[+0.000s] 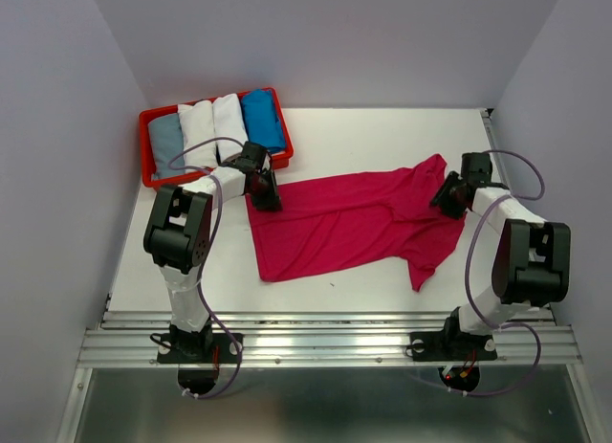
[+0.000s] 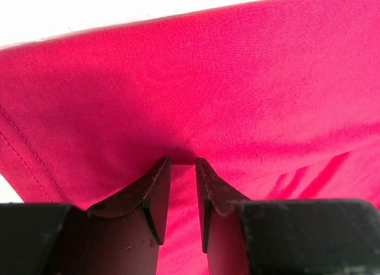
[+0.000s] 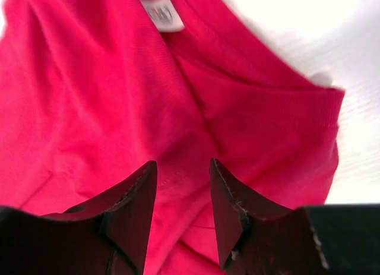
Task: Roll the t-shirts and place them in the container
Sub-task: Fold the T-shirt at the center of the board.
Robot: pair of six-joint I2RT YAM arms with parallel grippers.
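A magenta-pink t-shirt (image 1: 354, 223) lies spread flat across the middle of the white table. My left gripper (image 1: 266, 196) is at the shirt's far left corner. In the left wrist view the jaws (image 2: 181, 161) stand nearly together with the pink cloth (image 2: 237, 79) lying under the tips. My right gripper (image 1: 445, 202) is over the shirt's right end, by the collar. In the right wrist view its jaws (image 3: 183, 163) stand apart above bunched pink cloth (image 3: 89, 97), and the white neck label (image 3: 161, 15) shows beyond them.
A red plastic tray (image 1: 145, 151) stands at the back left, just behind my left gripper. It holds rolled shirts side by side: grey-blue (image 1: 165, 139), white (image 1: 198, 129), white (image 1: 229, 122) and bright blue (image 1: 261, 118). Pale walls close in the table on both sides.
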